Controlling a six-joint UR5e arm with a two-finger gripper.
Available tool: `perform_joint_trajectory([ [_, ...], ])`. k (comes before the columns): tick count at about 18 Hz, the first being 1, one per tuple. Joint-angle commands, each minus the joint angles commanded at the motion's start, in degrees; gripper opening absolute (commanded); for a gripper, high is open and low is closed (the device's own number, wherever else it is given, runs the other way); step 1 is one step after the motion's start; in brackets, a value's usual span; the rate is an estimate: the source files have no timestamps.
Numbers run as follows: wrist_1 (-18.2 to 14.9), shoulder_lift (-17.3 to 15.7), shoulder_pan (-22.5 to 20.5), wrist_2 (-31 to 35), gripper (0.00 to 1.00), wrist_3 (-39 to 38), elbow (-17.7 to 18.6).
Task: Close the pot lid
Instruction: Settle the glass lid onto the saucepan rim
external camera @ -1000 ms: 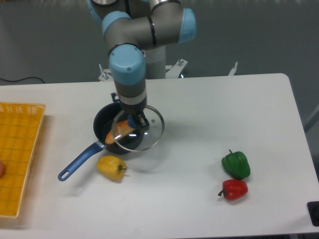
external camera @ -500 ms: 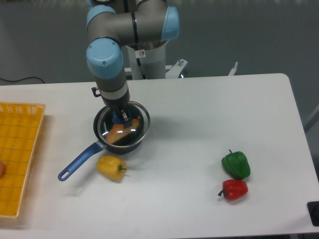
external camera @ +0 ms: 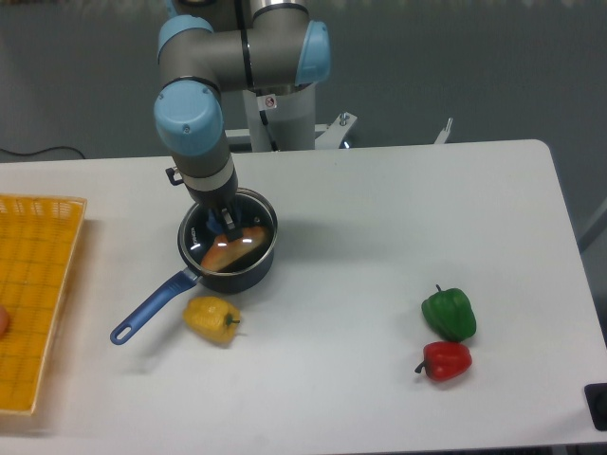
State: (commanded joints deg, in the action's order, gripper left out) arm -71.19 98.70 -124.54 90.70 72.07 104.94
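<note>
The dark pot (external camera: 248,276) stands left of the table's middle, its blue handle (external camera: 152,307) pointing to the front left. The glass lid (external camera: 254,219) lies almost level over the pot's mouth, its metal rim close to the pot's rim. I cannot tell whether the two rims touch. My gripper (external camera: 226,227) comes straight down onto the lid's centre and is shut on the lid's knob, which its fingers mostly hide. Through the glass an orange piece of food (external camera: 235,248) shows inside the pot.
A yellow pepper (external camera: 213,319) lies just in front of the pot, beside the handle. A green pepper (external camera: 449,314) and a red pepper (external camera: 444,360) sit at the front right. A yellow basket (external camera: 33,294) fills the left edge of the table.
The gripper has carried the lid left, from tilted off the pot's right side to centred over the pot, and brought it lower and level.
</note>
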Motion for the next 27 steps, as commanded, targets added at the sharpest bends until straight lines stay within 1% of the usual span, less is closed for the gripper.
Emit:
perform_joint_trajectory([
  [3,0.09,-0.09,0.09,0.09,0.4,-0.35,1.05],
  [27,0.97,0.7,1.14,0.96,0.41,-0.88,1.23],
])
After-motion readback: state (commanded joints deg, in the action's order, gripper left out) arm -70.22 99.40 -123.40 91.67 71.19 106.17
